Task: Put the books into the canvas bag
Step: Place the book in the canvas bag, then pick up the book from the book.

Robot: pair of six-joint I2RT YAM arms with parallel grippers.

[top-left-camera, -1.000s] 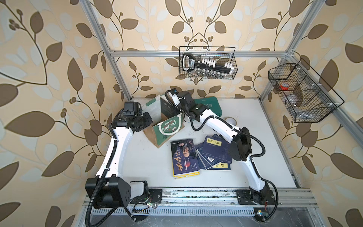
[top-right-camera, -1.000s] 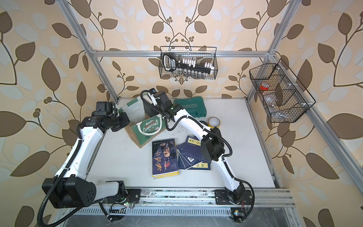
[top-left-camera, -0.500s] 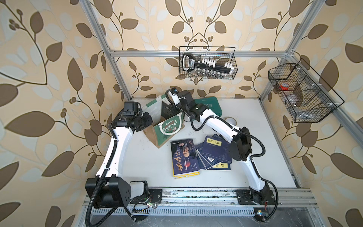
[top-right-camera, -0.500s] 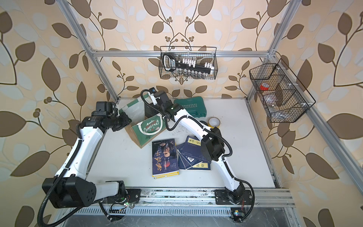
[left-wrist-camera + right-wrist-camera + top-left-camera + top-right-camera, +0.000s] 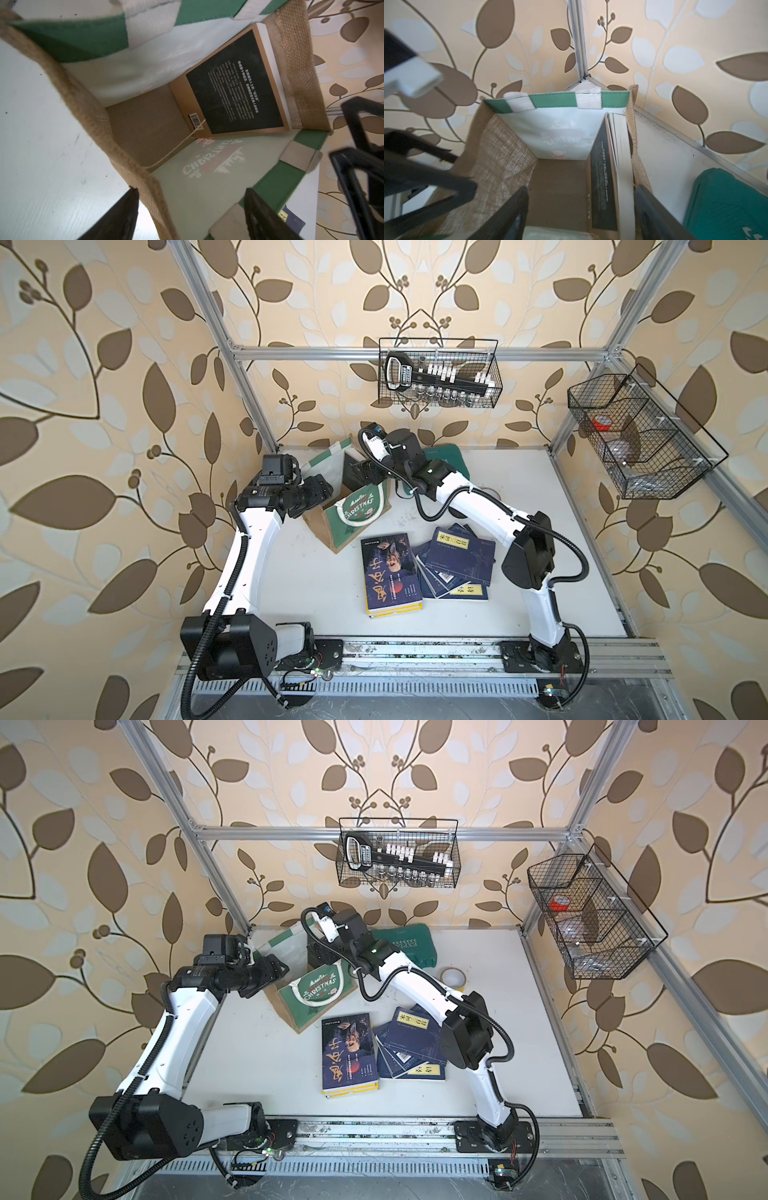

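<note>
The canvas bag (image 5: pixel 356 510) stands open at the back left of the table, also seen in a top view (image 5: pixel 314 992). A tan-and-black book (image 5: pixel 232 93) leans upright against one burlap end wall inside it (image 5: pixel 602 182). My right gripper (image 5: pixel 579 216) hangs open over the bag's mouth, its fingers standing either side of that book without pressing it. My left gripper (image 5: pixel 191 218) is open too, straddling the bag's burlap rim. On the table lie a large navy book (image 5: pixel 390 572) on a yellow one and a fanned pile of navy books (image 5: pixel 457 562).
A green tool case (image 5: pixel 444 456) lies to the right of the bag, close to my right wrist. A tape roll (image 5: pixel 454 977) sits to its right. Wire baskets hang on the back wall (image 5: pixel 438 373) and the right wall (image 5: pixel 640 439).
Both grippers have gone from shut to open. The right one has let go of the tan-and-black book, the left one of the bag's rim. The left arm has hardly shifted; the right has risen a little.
</note>
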